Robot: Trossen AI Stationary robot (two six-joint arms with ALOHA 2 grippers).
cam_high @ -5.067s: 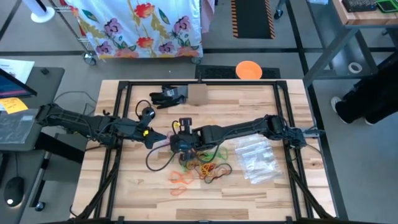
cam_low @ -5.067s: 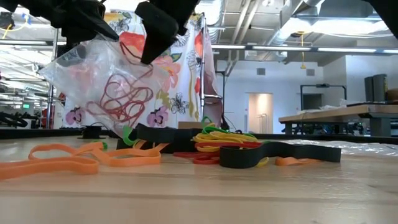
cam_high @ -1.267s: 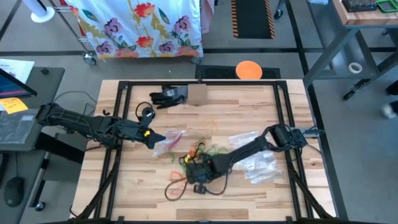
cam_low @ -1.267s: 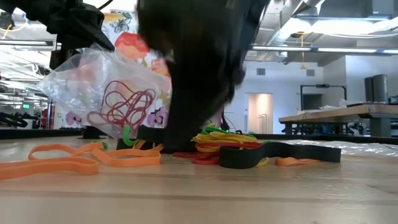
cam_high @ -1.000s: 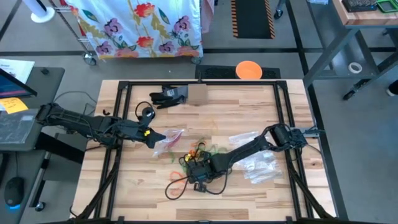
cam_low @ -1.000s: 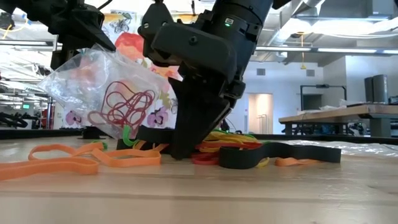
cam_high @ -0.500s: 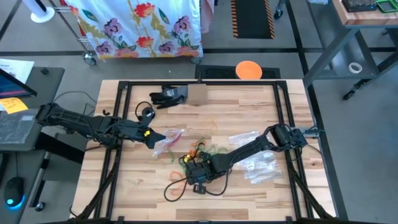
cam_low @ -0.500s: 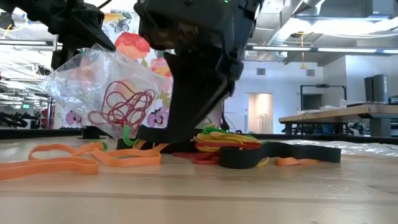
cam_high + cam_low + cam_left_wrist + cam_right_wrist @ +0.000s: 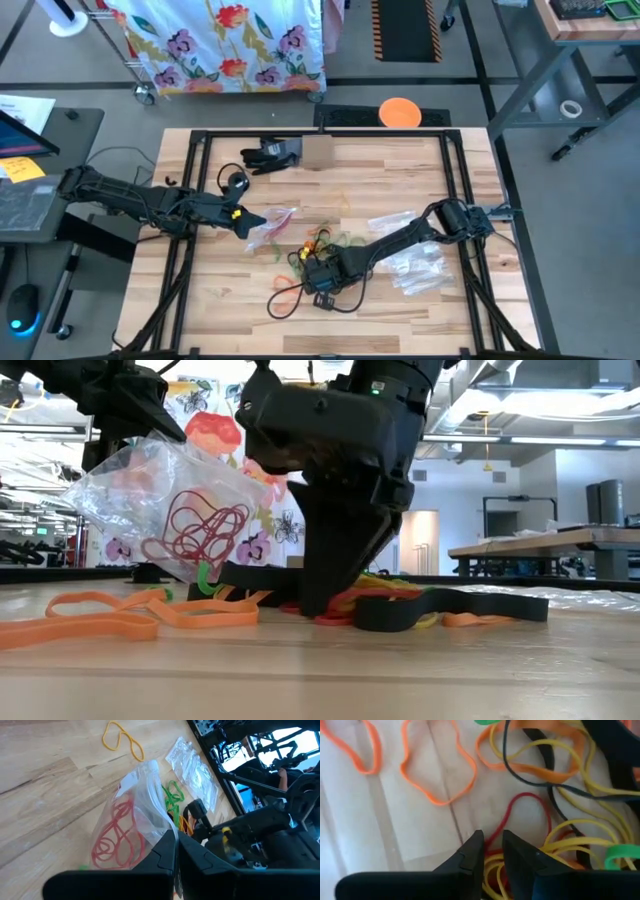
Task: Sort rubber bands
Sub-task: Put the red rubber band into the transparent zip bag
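A clear zip bag (image 9: 170, 510) with red rubber bands inside hangs from my left gripper (image 9: 175, 857), which is shut on it at the table's left middle (image 9: 250, 222). A pile of loose rubber bands (image 9: 325, 245) in yellow, red, orange, green and black lies mid-table. My right gripper (image 9: 492, 852) points steeply down at the pile's near side (image 9: 318, 605), nearly shut with a red rubber band (image 9: 520, 800) running in between its fingers. Orange bands (image 9: 100, 615) lie flat to the pile's left. My left gripper pinches the bag's upper edge (image 9: 159, 834) between its two fingers, slanting down from the table's left. The bag hangs below the fingers, bulging, with the red bands in its lower part. My right gripper has one strand of the red band (image 9: 495, 836) between its two fingertips, coming from above. The rest of that band lies flat on the table.
Several empty clear zip bags (image 9: 410, 255) lie on the table's right side. A black cable (image 9: 285, 300) loops near the front. A black object (image 9: 268, 155) and a small cardboard box (image 9: 318, 150) sit at the far edge. One yellow band (image 9: 122, 740) lies apart.
My right gripper has come down to the pile and turned; its fingertips now stand farther toward the table's near side among the bands.
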